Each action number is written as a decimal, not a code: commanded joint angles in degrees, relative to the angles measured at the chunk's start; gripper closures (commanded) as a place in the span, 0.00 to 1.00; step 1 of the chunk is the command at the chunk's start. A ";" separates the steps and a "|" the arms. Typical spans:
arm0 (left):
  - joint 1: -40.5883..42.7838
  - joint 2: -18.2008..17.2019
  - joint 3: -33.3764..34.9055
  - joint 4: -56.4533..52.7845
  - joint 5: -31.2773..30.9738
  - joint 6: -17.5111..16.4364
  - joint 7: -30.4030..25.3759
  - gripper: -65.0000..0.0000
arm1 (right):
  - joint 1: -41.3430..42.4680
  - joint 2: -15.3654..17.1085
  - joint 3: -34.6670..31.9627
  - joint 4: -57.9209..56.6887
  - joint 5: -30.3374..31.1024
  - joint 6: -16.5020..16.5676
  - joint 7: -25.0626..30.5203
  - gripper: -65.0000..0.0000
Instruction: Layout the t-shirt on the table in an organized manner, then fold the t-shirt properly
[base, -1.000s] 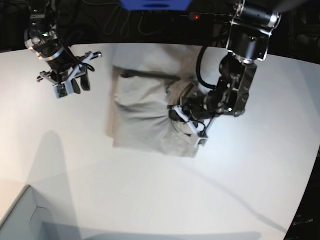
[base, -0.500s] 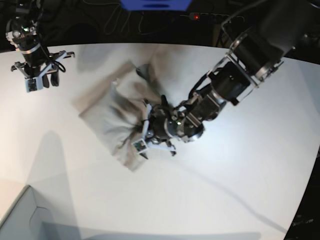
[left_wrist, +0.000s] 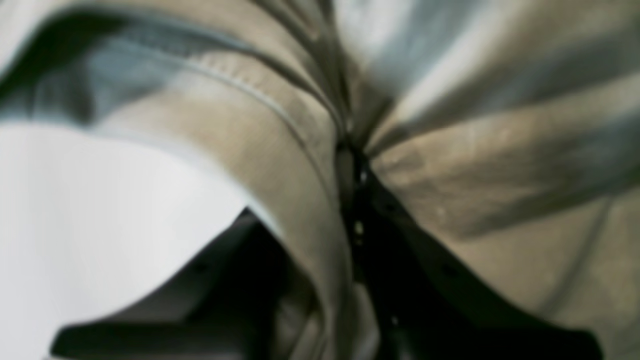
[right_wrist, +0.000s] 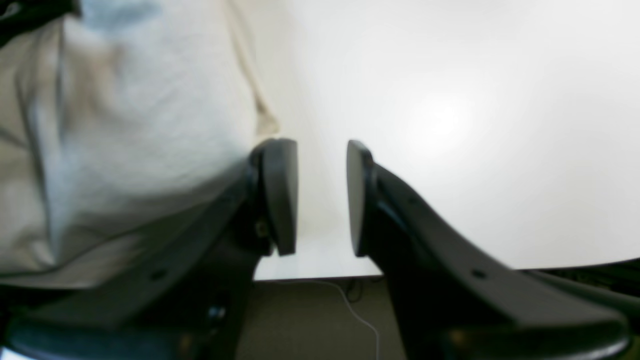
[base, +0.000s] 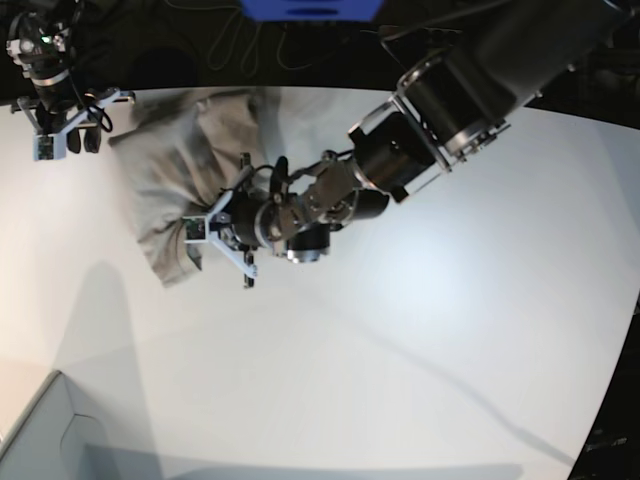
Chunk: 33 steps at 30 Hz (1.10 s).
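Since the earlier frame the left gripper (base: 205, 232) has dragged the bunched t-shirt (base: 170, 170) toward the table's (base: 420, 340) far left, jaws pinching its fabric; the right gripper (right_wrist: 321, 197), jaws spread and empty, hovers beside the shirt's edge.

We see the left wrist view badly blurred: the t-shirt (left_wrist: 280, 165) fills most of it and runs off the top and right edges, so neither its collar nor its print can be made out. The left gripper (left_wrist: 356, 165) shows only as dark blurred shapes buried in the folds. In the right wrist view the shirt is cut off at the left edge. In the base view the pale box corner (base: 45, 430) is cropped at the bottom left.
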 joint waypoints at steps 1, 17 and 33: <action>-0.49 -0.41 0.20 -0.26 4.58 -1.18 4.46 1.00 | -0.45 0.47 0.29 1.17 0.62 0.23 1.20 0.76; -3.13 -0.41 0.20 5.99 7.04 -0.57 4.46 0.52 | -0.72 -1.73 0.29 1.26 0.27 0.23 1.20 0.76; -3.39 -0.57 -5.60 23.92 7.13 -0.57 4.46 0.49 | -0.54 -1.64 0.29 1.26 0.27 0.23 1.20 0.76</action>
